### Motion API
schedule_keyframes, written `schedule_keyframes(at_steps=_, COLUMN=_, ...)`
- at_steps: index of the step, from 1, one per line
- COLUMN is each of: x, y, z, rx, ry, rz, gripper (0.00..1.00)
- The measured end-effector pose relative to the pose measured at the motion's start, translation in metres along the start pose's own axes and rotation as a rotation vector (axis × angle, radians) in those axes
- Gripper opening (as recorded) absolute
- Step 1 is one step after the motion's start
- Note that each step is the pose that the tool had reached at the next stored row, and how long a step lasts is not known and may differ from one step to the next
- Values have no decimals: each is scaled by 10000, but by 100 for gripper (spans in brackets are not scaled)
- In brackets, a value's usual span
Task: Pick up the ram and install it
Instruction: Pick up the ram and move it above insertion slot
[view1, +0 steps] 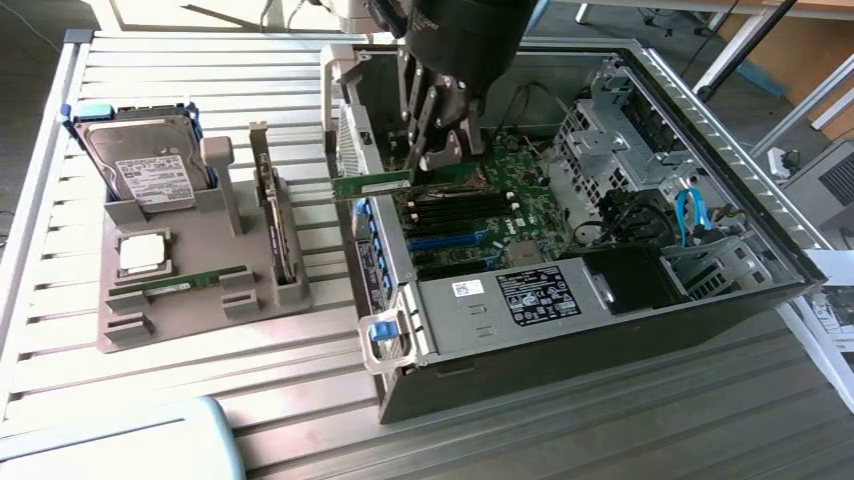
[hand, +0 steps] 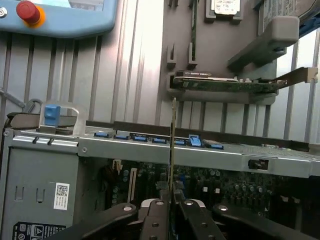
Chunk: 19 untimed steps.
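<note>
End effector clamped on ram, held above open computer case, over motherboard

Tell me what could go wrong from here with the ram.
1. The ram is pinched near its middle by the fingers, so it may tilt or slip.
2. One end seems to jut over the case wall; lowering now could strike it.
3. Any tilt could miss the memory slots.
</note>
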<state>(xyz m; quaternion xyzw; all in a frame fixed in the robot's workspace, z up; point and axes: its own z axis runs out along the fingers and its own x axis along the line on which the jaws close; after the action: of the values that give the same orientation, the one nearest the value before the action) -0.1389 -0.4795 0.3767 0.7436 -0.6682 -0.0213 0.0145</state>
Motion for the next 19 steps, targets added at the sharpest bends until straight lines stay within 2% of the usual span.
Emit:
schedule_keyframes(at_steps=3, x=-77, y=-107, z=5, rx=-3, ry=33, rz=2, gripper=14)
schedule_keyframes(at_steps=8, x=-90, y=-291, z=-5, rx=-6, ry=65, rz=14, gripper=14)
schedule_keyframes(at_steps=19, x=-100, y=-699, z=-24, rx=-9, ry=66, rz=38, gripper=14)
